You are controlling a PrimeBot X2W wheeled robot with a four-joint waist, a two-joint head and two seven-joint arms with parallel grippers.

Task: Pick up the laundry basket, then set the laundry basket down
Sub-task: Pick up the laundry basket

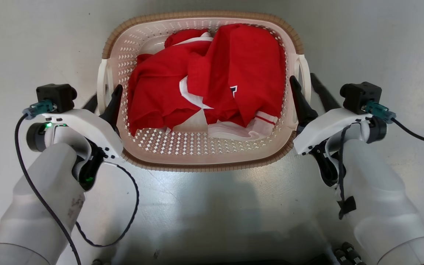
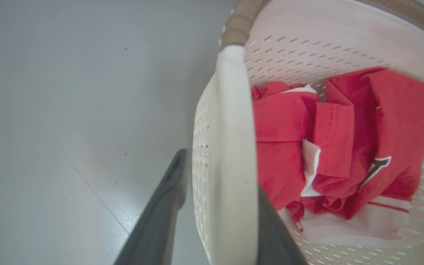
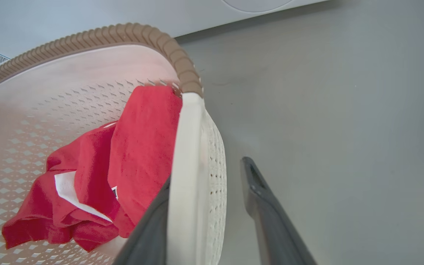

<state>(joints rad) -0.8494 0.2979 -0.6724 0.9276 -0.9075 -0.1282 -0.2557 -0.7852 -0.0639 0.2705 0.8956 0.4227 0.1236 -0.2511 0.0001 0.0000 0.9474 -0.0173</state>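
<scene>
1. The basket (image 1: 204, 166) appears to rest on the grey floor (image 1: 197, 213) between our arms. We judge the lift not yet begun, so both picking up and setting down remain.
2. Our left gripper (image 1: 105, 94) straddles the left handle (image 2: 234, 147), with one finger inside the wall and one outside. The jaws stand apart, with a gap at the outer finger.
3. Our right gripper (image 1: 303, 78) straddles the right handle (image 3: 186, 176) likewise, apart and unclamped.
4. The basket is cream plastic and rounded-rectangular. Its walls are pierced with small holes, its brown rim is ribbed, and its handles are smooth white bands.
5. Crumpled red cloth (image 1: 234, 66) with white trim lies inside. The floor looks smooth and faintly glossy.
</scene>
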